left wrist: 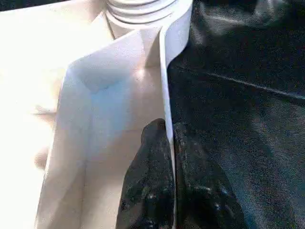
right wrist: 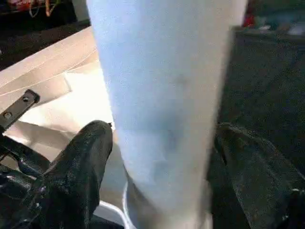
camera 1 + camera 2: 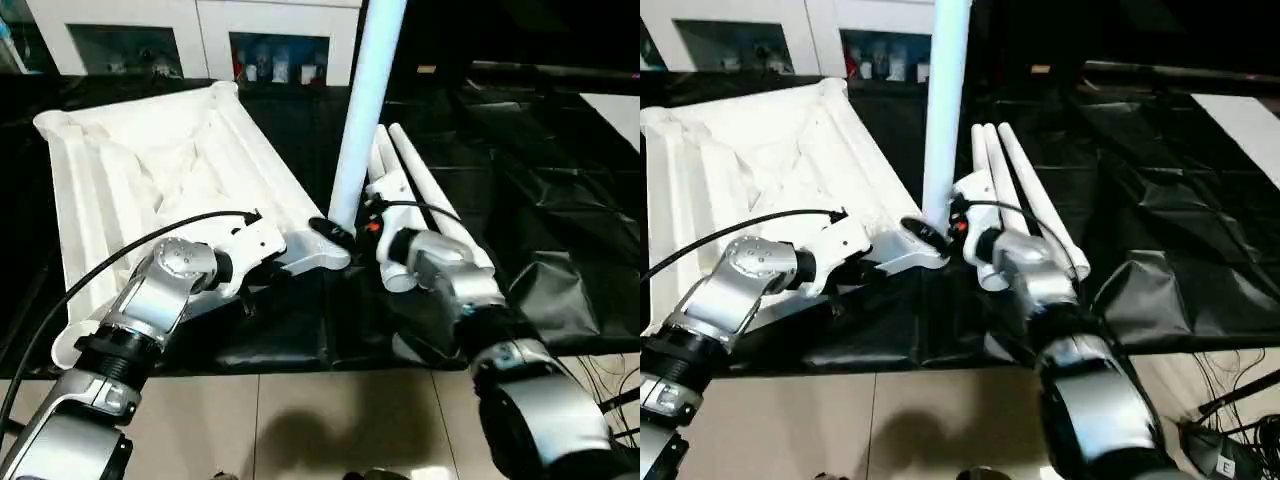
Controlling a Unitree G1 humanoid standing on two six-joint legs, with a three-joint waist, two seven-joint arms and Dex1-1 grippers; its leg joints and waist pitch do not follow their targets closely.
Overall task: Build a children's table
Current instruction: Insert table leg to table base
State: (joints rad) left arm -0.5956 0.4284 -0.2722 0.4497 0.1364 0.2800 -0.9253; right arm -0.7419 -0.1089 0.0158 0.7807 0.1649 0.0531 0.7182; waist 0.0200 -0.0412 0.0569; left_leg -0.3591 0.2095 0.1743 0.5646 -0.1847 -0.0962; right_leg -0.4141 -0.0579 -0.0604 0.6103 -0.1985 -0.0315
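Indoor robot test area, likely a lab or workshop. Black plastic sheeting point(image 3: 520, 190) covers the work surface, beige tiled floor point(image 3: 330, 420) below. White glass-door cabinet point(image 3: 200, 35) at back w/ small items on shelves. Loose cables point(image 3: 1230, 420) lie on floor at right.

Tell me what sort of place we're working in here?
Probably an indoor lab or demo room: the upturned table top and spare legs lie on black plastic sheeting over a tiled floor, with a white glass-door cabinet holding small items behind.
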